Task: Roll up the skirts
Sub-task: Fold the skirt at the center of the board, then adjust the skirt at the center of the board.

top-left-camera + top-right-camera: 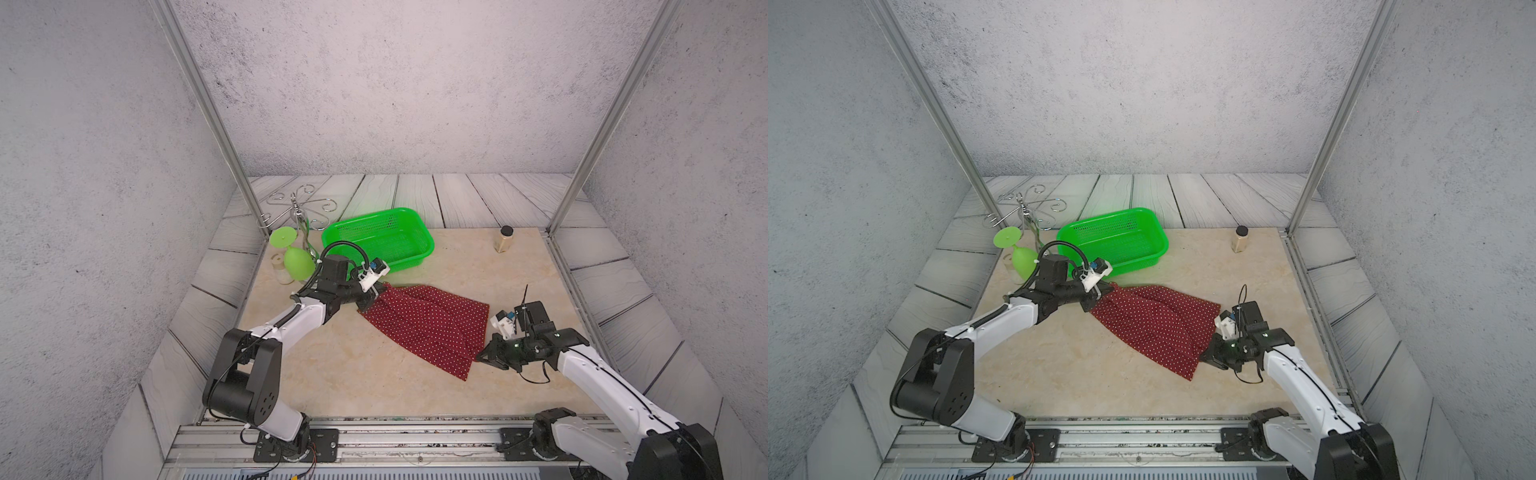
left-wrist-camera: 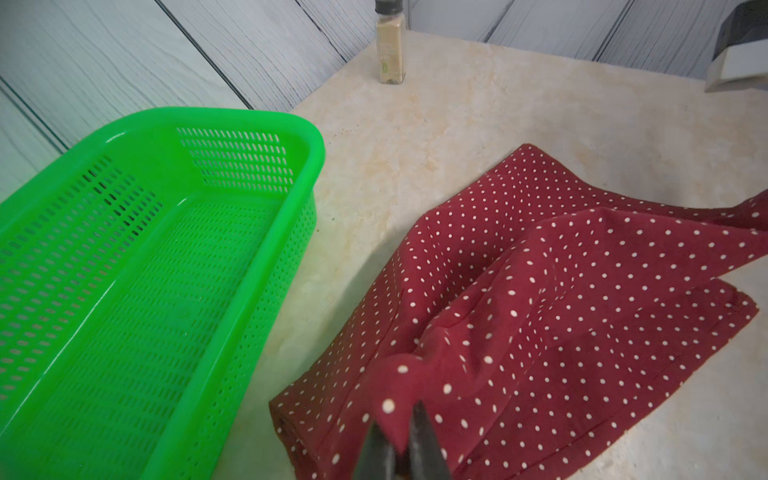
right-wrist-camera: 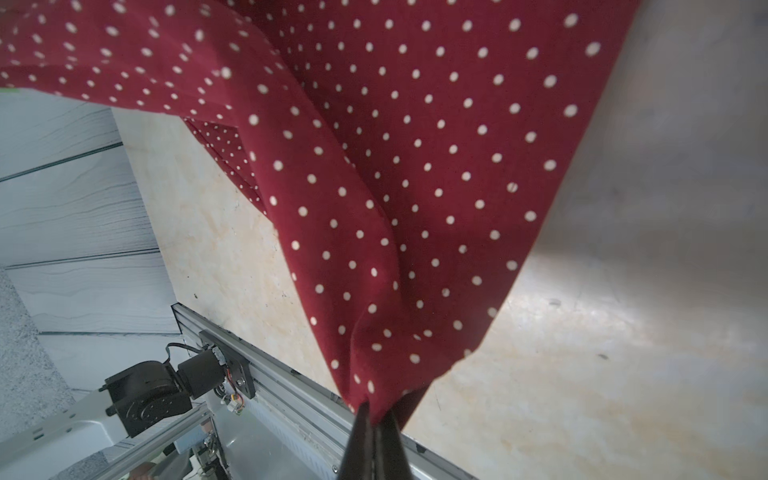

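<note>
Nearest the rail, the right gripper pinches the near corner of the skirt. In the right wrist view its fingers stand almost together with a fold of dotted cloth caught between them, and the cloth climbs from the table up to that pinch.

The skirt lies in the middle of the table, stretched slantwise between the two arms, mostly flat but with long creases running through it and no roll begun.

At its far end the left gripper holds the narrower edge. The left wrist view shows a narrow gap between its fingers with a bunched bit of cloth nipped there.

Just beyond that end sits the green basket, close to the skirt but apart from it. Further out are a green glass turned upside down, a wire rack and a small bottle, all well clear.

I judge this to be the spreading step: the cloth is being pulled taut so that it lies smooth before rolling.

The next move probably calls for the left gripper to let go and take hold again, while the right one keeps its corner. The turn should be even on both sides, for thin, limp cloth like this is likely to skew or slump if one side leads.
</note>
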Tool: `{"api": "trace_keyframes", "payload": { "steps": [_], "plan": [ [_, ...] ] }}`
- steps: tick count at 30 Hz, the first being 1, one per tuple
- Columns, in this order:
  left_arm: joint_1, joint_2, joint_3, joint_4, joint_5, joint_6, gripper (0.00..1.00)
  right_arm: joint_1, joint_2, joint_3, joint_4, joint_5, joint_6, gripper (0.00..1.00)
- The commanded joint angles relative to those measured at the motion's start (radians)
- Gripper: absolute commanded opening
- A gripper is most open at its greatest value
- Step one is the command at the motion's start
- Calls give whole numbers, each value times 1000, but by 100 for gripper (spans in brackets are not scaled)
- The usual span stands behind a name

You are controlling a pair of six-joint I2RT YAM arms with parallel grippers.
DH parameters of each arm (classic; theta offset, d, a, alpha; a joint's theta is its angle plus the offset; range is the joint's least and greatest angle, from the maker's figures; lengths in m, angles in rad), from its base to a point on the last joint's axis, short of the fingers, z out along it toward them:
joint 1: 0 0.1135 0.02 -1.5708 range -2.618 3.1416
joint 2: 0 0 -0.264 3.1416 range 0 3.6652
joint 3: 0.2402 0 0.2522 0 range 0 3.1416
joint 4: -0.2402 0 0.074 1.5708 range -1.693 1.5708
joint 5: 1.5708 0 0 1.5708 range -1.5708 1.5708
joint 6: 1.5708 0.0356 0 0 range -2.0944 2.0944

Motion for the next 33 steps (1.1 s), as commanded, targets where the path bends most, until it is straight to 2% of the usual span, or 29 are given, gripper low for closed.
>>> {"api": "trace_keyframes", "payload": {
  "steps": [1, 2, 3, 4, 5, 6, 7, 10, 12, 14, 15, 17, 20, 23, 25, 28, 30, 33],
  "plan": [
    [21, -53, -25, -140, -113, 76, 17, 45, -11, -31, -12, 20, 38, 30],
    [24, -74, -45, -118, -209, 32, 29, 67, -7, -31, -23, 22, 41, 40],
    [32, -96, -56, -116, -284, 6, 30, 92, -10, -23, -43, 29, 36, 49],
    [40, -112, -65, -103, -363, -38, 34, 108, -18, -11, -64, 38, 30, 54],
    [52, -133, -63, -106, -450, -97, 45, 121, -40, 1, -82, 46, 24, 61],
    [67, -155, -58, -115, -508, -155, 50, 125, -65, 13, -95, 41, 22, 64],
    [79, -171, -49, -132, -542, -200, 52, 124, -88, 29, -108, 47, 18, 67],
    [95, -234, -8, -201, -536, -357, 51, 123, -149, 75, -76, 100, 17, 67],
    [100, -261, 17, -250, -434, -551, 49, 119, -165, 68, 37, 185, 52, 64],
    [100, -264, -1, -244, -328, -793, 48, 100, -114, 18, 224, 210, 117, 55],
    [100, -261, -21, -239, -289, -905, 48, 80, -63, -13, 331, 171, 149, 50],
    [101, -245, -82, -256, -252, -1149, 48, 59, 116, -21, 567, 93, 236, 30],
    [105, -214, -177, -231, -273, -1384, 50, 65, 355, 75, 627, 16, 213, 16],
    [135, -174, -227, -38, -228, -1444, 53, 64, 447, 114, 604, 44, 174, 14],
    [147, -126, -164, -62, -205, -1406, 55, 62, 467, 118, 567, 64, 158, 17],
    [155, -14, -50, -138, -62, -1330, 56, 63, 491, 105, 525, 94, 152, 25],
    [150, 51, -42, -122, 24, -1333, 55, 61, 510, 96, 515, 114, 158, 31],
    [142, 113, -70, -66, 101, -1336, 54, 60, 558, 111, 490, 119, 161, 32]
  ]
}}
